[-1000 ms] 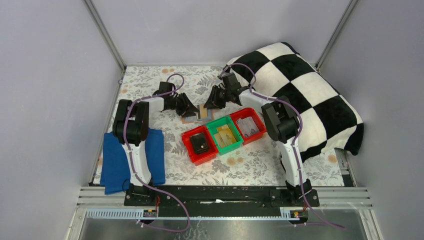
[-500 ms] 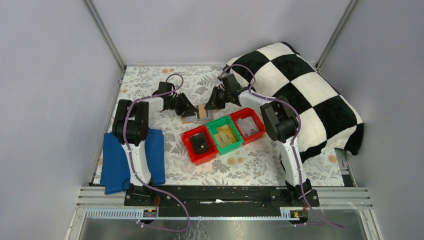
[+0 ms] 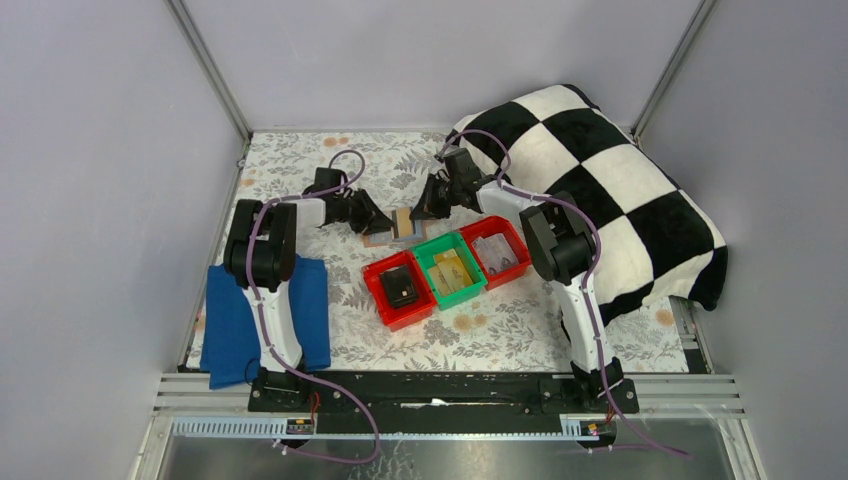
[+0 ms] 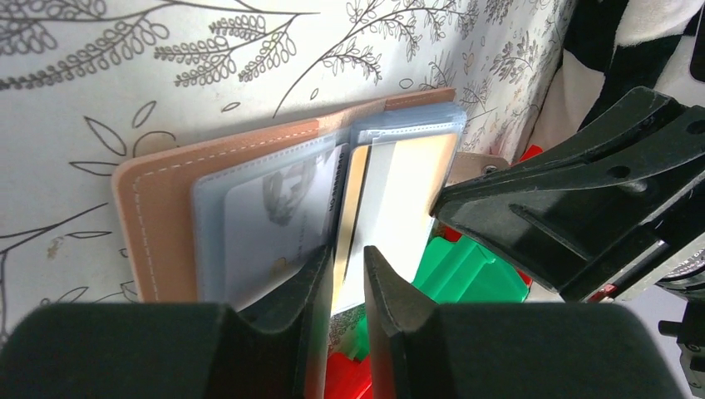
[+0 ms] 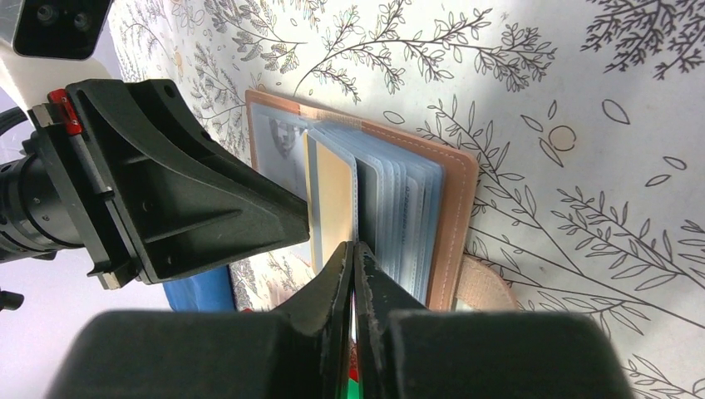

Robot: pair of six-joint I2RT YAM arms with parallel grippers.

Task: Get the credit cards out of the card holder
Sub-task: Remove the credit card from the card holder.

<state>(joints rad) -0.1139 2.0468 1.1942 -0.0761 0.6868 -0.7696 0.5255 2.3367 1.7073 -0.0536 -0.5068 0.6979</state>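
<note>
Left gripper [image 4: 345, 259] — jaws narrowly apart, straddling cream card [image 4: 407, 191] in salmon-pink folding leather card holder [image 4: 162, 208]. Right gripper [image 5: 352, 249] — pinched shut at its clear sleeves [image 5: 407, 216].

From above I see the left hand [image 3: 384, 224] and the right hand [image 3: 419, 211] meeting from opposite sides at the card holder [image 3: 398, 230] on the floral surface [image 3: 300, 170]. Just nearer me, a red bin [image 3: 380, 298], a green bin [image 3: 427, 278] and a second red bin [image 3: 516, 242] stand touching in a slanted row.
</note>
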